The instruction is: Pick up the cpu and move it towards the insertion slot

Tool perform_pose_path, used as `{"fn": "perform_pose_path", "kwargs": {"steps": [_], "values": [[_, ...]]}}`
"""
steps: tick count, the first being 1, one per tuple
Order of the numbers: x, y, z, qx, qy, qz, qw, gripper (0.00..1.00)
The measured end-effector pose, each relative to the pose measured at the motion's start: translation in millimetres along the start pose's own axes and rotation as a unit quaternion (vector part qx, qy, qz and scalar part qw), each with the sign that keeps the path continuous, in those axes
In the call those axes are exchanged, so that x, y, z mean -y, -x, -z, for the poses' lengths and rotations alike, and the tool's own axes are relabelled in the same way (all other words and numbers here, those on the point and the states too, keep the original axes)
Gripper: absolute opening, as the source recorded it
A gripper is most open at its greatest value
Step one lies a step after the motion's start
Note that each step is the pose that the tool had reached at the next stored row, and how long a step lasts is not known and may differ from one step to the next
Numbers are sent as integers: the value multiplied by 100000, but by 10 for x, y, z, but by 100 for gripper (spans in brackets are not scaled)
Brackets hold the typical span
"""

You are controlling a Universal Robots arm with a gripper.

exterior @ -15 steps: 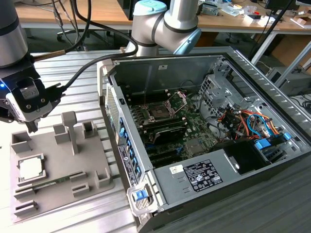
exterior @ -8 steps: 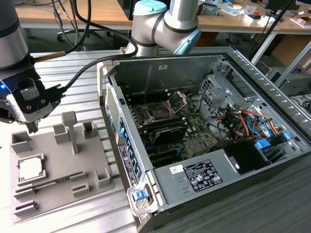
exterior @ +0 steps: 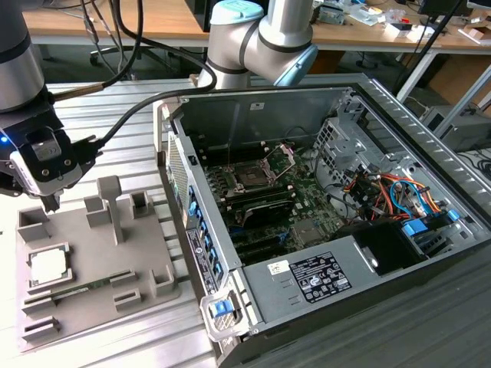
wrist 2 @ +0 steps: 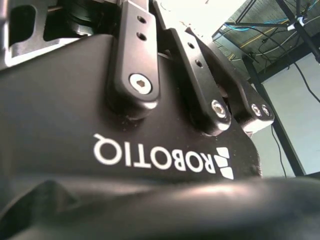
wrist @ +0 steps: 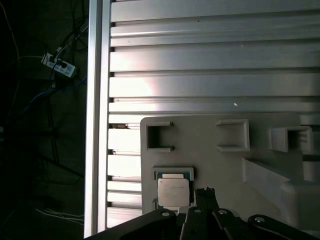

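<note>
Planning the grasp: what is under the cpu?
The cpu rests in a raised square nest on the grey fixture plate. The chip covers the nest's floor, so whatever lies beneath it cannot be seen.

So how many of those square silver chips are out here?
1. The cpu sits in a recess of the grey tray, at the exterior view's left, beside the open computer case. More could be hidden inside it.

Set on a ribbed aluminium worktop [wrist: 200,60], backed by cluttered wooden desks [exterior: 165,23], flanked by a power strip [wrist: 59,66] on dark floor [wrist: 40,150], lit from a bright ceiling [wrist 2: 210,12].
</note>
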State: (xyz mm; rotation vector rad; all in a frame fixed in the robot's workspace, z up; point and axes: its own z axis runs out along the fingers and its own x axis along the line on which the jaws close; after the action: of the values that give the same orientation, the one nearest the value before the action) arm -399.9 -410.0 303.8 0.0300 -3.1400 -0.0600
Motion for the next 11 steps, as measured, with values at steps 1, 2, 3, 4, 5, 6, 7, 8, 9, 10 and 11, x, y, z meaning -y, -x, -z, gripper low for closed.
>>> {"fn": "perform_pose_path", "kwargs": {"steps": [1,2,3,4,5,6,7,8,9,10,11], "values": [[0,0,-2,0,2,2,100000,11],[0,-1,-2,-3,-1,1,100000,11],[0,-1,-4,0,2,4,100000,11],[0,-1,-5,-6,-2,2,100000,11],[1,-2,-7,-3,-2,3,100000,11],[1,-2,-9,-3,1,2,100000,11],[1,-2,-10,-1,-1,2,100000,11],[1,-2,-12,-2,2,0,100000,11],[1,-2,-13,0,1,1,100000,11],[1,-3,-15,-1,0,1,100000,11],[1,-3,-18,0,0,2,100000,11]]}}
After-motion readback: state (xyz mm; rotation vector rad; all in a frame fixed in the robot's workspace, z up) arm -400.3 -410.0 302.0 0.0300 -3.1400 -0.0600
